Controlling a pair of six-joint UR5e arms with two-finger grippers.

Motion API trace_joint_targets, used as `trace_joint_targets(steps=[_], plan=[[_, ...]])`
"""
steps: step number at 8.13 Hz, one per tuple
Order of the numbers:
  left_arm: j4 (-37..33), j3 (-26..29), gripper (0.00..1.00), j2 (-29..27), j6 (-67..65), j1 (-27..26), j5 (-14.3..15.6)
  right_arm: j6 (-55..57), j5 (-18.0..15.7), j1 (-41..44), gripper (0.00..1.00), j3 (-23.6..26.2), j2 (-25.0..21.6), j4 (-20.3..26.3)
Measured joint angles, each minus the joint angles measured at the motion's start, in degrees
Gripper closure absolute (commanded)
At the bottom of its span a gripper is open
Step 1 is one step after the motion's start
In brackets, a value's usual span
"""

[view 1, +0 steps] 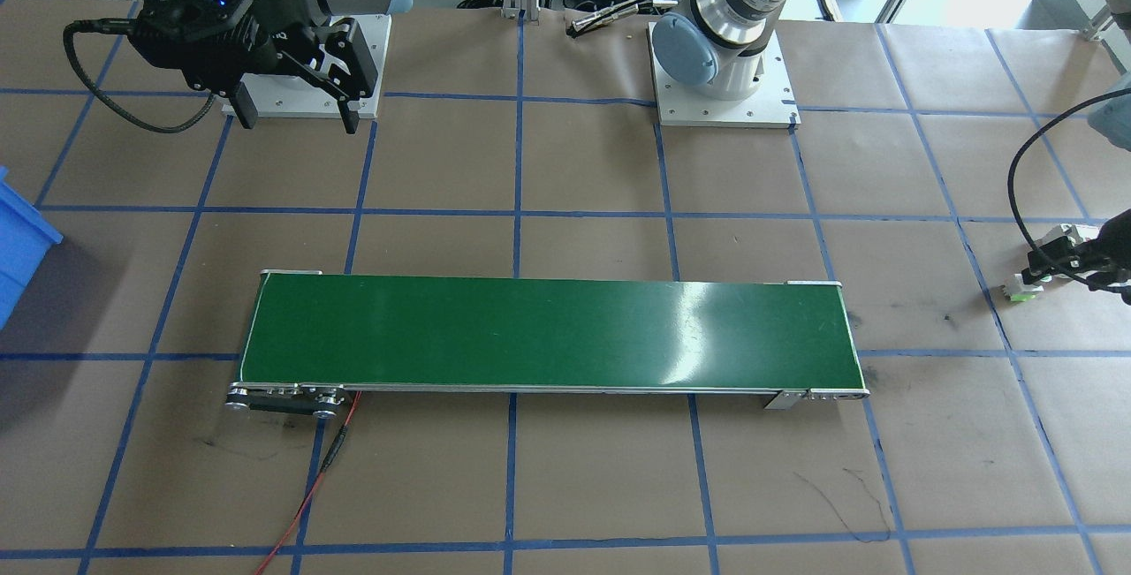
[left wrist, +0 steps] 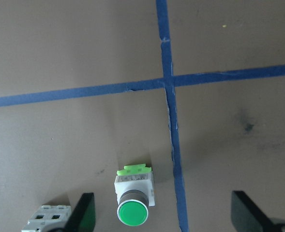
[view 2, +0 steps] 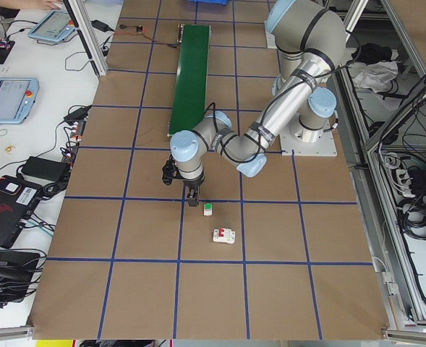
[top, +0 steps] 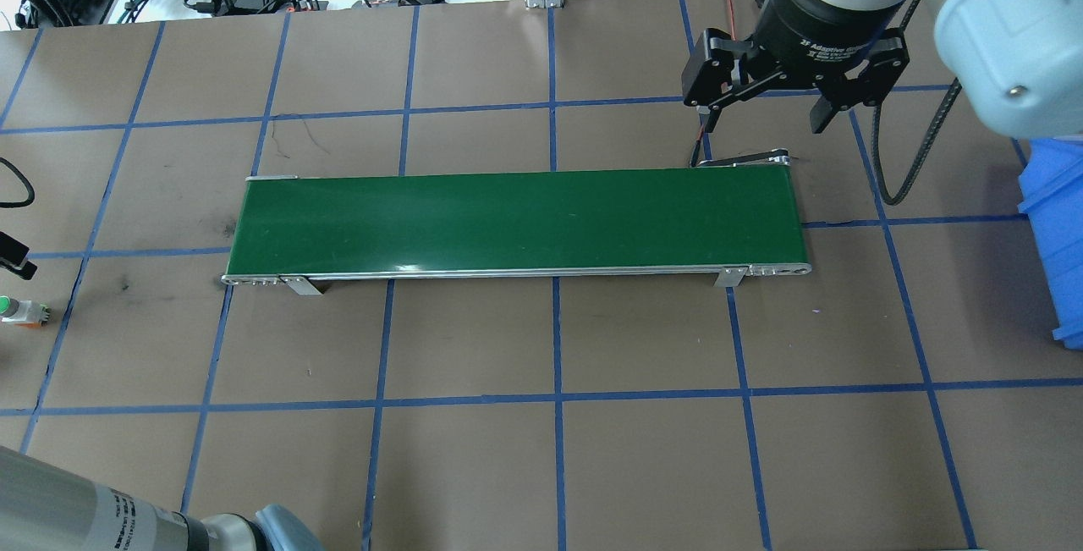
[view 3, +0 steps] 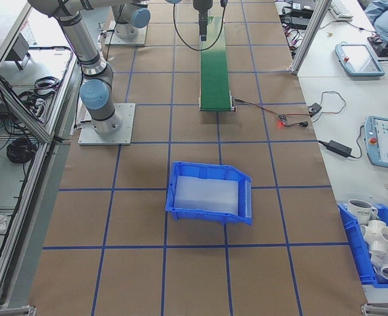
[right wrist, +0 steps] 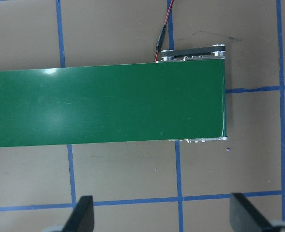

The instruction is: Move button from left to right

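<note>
The button [left wrist: 133,203], a round green cap on a white base with a light green bottom, stands on the brown paper at the table's left end. It also shows as the button [view 2: 208,209] and, small, as the button [view 1: 1023,286]. My left gripper [left wrist: 161,215] hovers over it, open, with the button between the fingers and closer to the view's left finger [left wrist: 82,212]; it touches neither. My right gripper [top: 764,121] hangs open and empty above the far right end of the green conveyor belt [top: 516,221].
A white circuit breaker [view 2: 223,236] lies just beyond the button, partly behind the left finger as the breaker [left wrist: 44,220]. A blue bin [view 3: 210,194] sits at the table's right end. A red wire [view 1: 309,487] trails from the conveyor.
</note>
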Motion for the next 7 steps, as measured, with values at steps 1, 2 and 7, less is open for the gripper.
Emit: trace_joint_targets(steps=[1,2,7], plan=[[0.58,-0.01,0.0,-1.21,0.24,0.47,0.05,0.08,0.05,0.0,0.0,0.02,0.02,0.0],[0.85,-0.03,0.0,-2.28,0.31,0.76,0.1,0.14,0.0,0.0,0.0,0.02,0.04,0.0],[1.06,-0.05,0.93,-6.45,0.23,2.41,0.17,-0.04,-0.22,0.0,0.0,0.0,0.04,-1.07]])
